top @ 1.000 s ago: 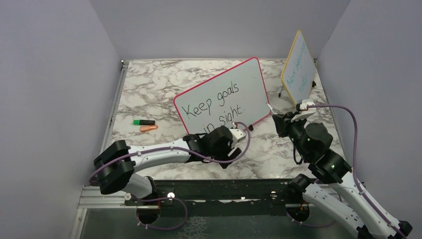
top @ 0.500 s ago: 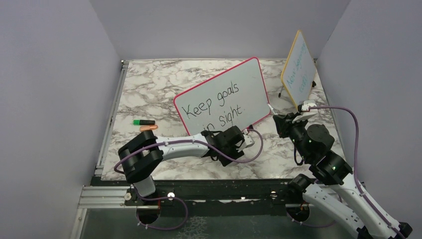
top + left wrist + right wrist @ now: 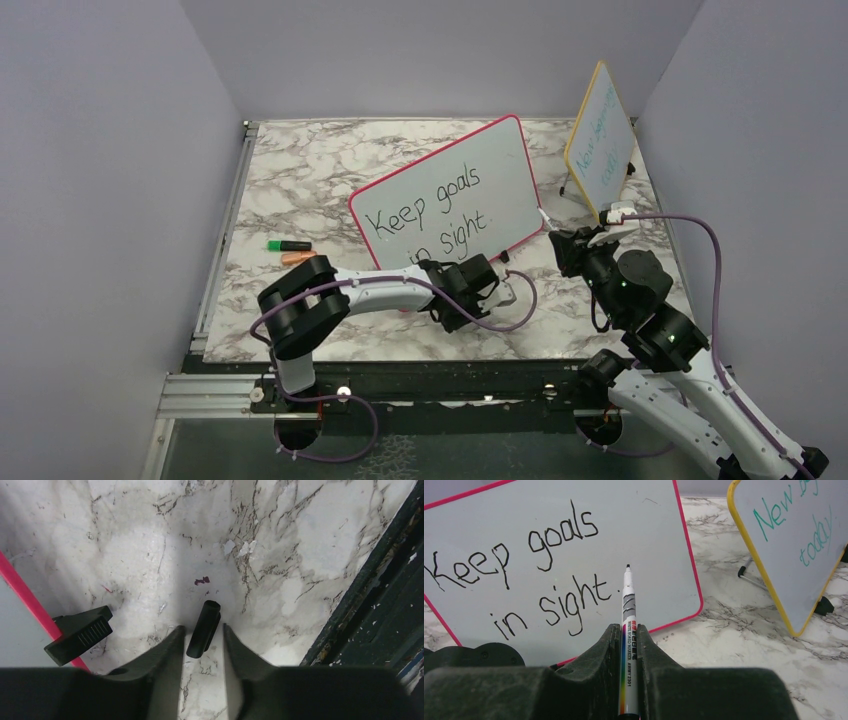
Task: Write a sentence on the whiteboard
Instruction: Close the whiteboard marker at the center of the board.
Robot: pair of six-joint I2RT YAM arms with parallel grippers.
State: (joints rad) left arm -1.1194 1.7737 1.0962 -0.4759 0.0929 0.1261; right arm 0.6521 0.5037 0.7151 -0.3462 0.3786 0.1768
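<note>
The whiteboard (image 3: 450, 185) stands tilted on the counter (image 3: 300, 180) at the centre of the top view. The sentence (image 3: 430, 215) "Keep goals in sight." runs in black across its lower left. Right of the board, the right end effector (image 3: 628, 630) is clamped on a marker (image 3: 628, 600). The marker's bare tip points at the blank part of the board just past the full stop, but contact cannot be told. The left end effector (image 3: 201, 636), below the board, stands partly open astride a black cap (image 3: 204, 622) lying on the counter, with a slim gap on either side. A yellow board (image 3: 603, 140) stands at upper right.
</note>
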